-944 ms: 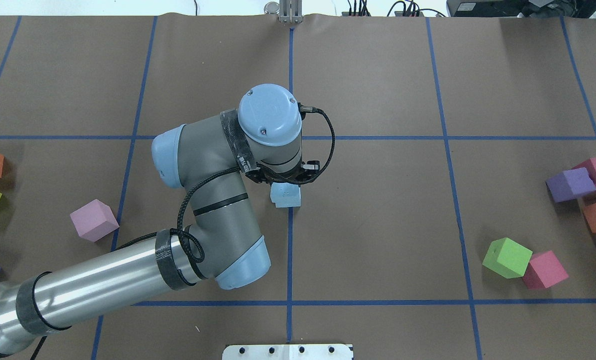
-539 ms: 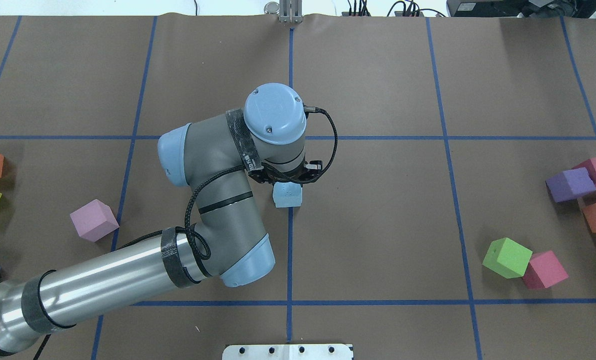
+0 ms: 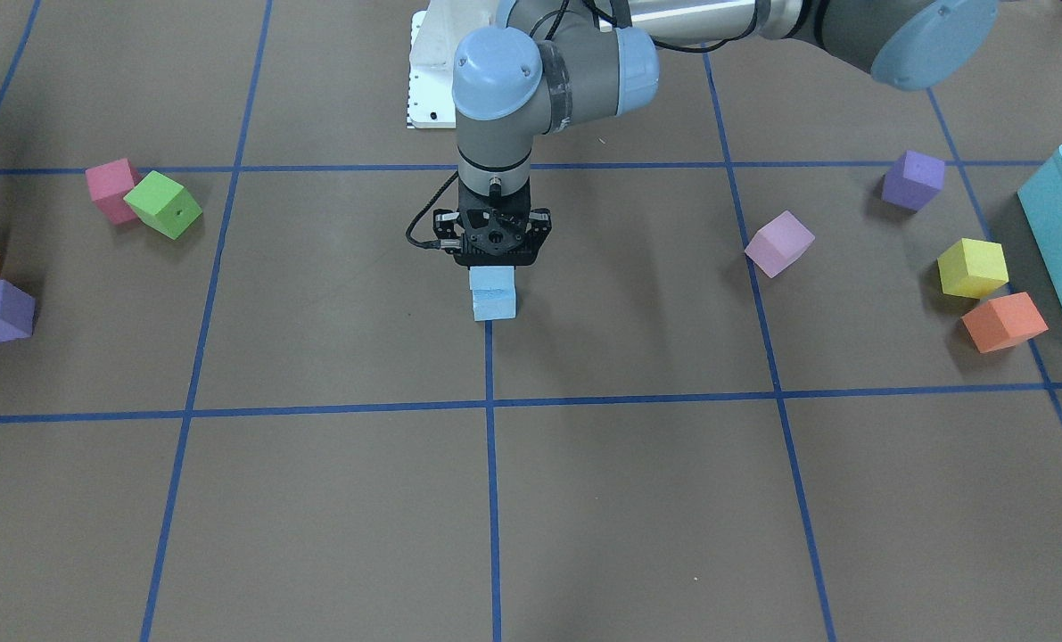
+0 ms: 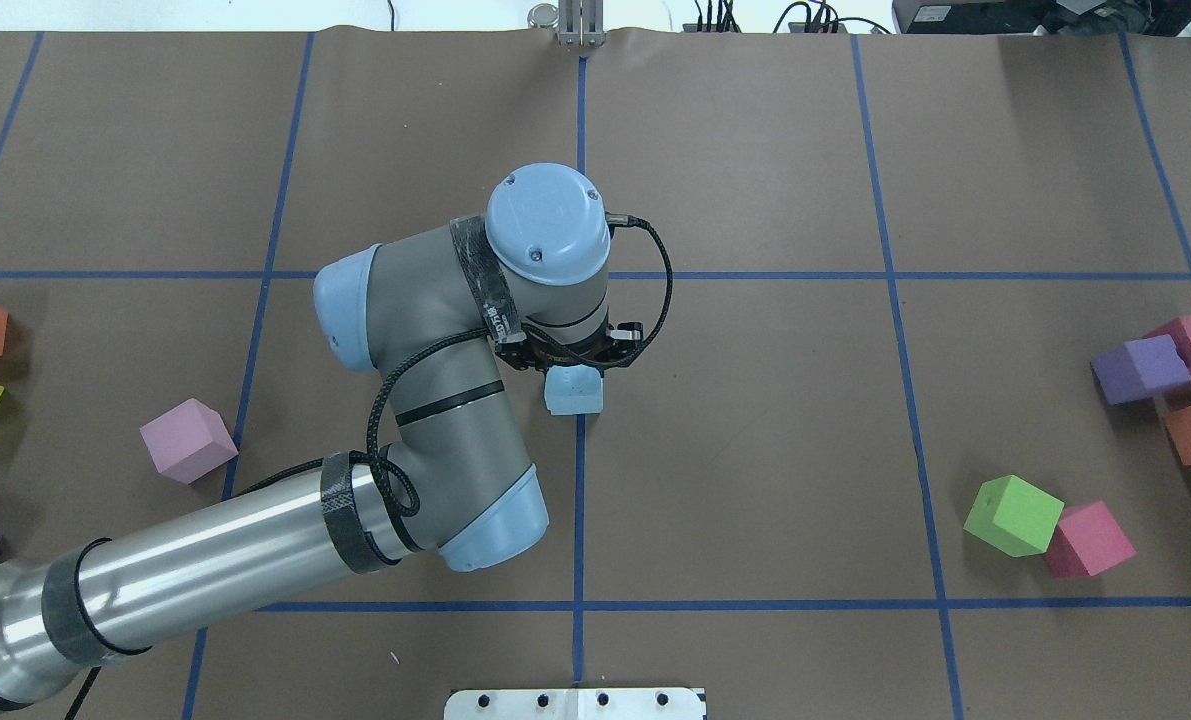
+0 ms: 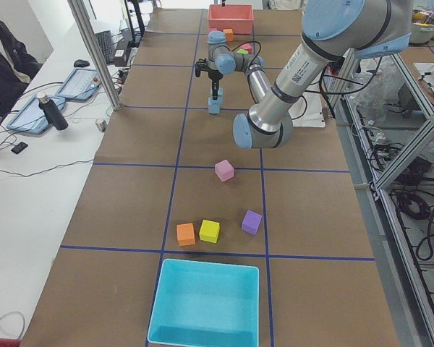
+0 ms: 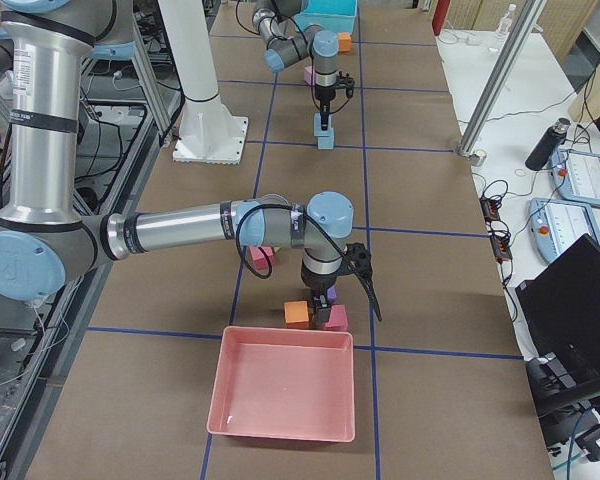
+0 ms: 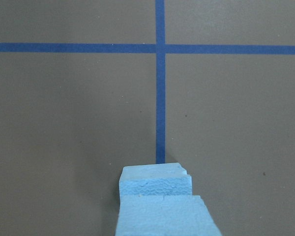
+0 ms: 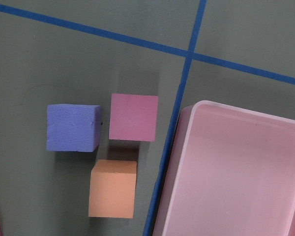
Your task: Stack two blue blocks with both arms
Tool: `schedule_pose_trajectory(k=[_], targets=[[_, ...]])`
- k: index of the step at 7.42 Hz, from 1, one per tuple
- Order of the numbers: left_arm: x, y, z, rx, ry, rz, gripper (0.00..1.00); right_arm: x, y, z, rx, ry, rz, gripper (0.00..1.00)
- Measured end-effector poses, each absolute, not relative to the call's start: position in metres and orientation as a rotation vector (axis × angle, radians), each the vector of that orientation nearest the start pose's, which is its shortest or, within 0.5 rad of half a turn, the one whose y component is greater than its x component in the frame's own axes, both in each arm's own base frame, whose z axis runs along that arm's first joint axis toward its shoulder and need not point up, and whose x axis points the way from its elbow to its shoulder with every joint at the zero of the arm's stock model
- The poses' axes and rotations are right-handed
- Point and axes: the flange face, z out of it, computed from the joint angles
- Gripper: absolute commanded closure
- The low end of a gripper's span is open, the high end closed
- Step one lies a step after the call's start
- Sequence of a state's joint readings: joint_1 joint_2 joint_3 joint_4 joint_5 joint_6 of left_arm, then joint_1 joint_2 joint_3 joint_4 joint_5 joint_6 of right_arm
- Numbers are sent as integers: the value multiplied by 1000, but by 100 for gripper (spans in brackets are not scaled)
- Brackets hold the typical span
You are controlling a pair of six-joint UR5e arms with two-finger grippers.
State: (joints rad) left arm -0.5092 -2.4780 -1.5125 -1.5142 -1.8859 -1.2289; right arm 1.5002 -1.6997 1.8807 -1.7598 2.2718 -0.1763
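Your brown-papered bench [image 4: 755, 450], gridded with blue tape, carries everything. The left arm [image 4: 205, 570] comes in from the robot's left side and ends over the bench's middle, its wrist pointing straight down. The right arm [image 6: 180, 228] bends low at the right end of the bench. A turquoise bin [image 5: 202, 300] lies at the left end and a pink tray [image 6: 280, 385] at the right end.

The left claw [image 3: 492, 263] hangs directly over the blue blocks [image 3: 493, 299], its body just above the upper one. It stands about half open and grips that block. The right claw [image 6: 326, 285] hovers over three cubes beside the pink tray, and its opening cannot be told from these views.

The blue blocks stand stacked at the bench's centre on a tape line, the upper block [image 3: 492, 279] nearly in line with the lower block [image 3: 495, 308].

Below the right wrist lie a purple cube [image 8: 73, 127], a magenta cube [image 8: 133, 117] and an orange cube [image 8: 113, 188], with narrow gaps between them. A lilac cube [image 4: 187, 440] lies alone left of the stack. To the right, a green cube [image 4: 1013, 515] has a pink cube [image 4: 1088, 540] against it.
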Motion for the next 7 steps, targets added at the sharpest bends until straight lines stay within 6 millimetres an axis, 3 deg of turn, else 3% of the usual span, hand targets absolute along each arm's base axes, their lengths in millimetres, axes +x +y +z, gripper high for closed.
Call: schedule_pose_trajectory(k=[3, 6, 7], targets=[[585, -451, 126, 54, 837, -44, 99, 39, -434, 591, 27, -702, -233, 0], [585, -453, 127, 55, 836, -47, 54, 39, -434, 592, 26, -702, -233, 0], [586, -453, 127, 55, 836, -46, 29, 39, -434, 592, 26, -702, -233, 0]])
